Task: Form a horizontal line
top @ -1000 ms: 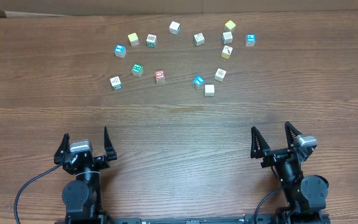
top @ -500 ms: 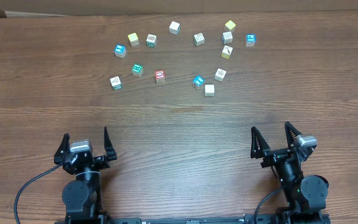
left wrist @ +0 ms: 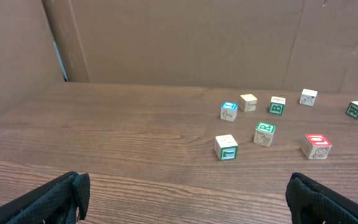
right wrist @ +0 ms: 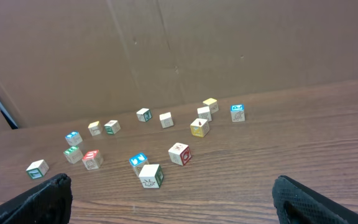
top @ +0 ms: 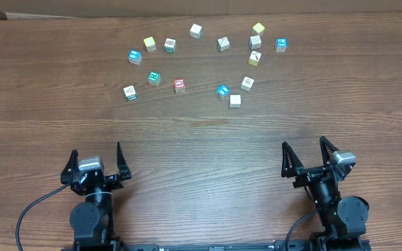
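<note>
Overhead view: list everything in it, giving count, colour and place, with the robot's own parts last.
wooden cubes: fifteen, pale wood with blue, yellow, green, red or white tops, scattered loosely over the far half of the table
red-topped cube: one of the fifteen, red, left of centre in the nearer part of the scatter
table: one, brown wood grain, fills most of the view
cardboard: brown, along the table's far edge
cable: one, black, at the near edge beside the left arm's base
left gripper: one, black, near edge on the left, open, holding nothing
right gripper: one, black, near edge on the right, open, holding nothing
</note>
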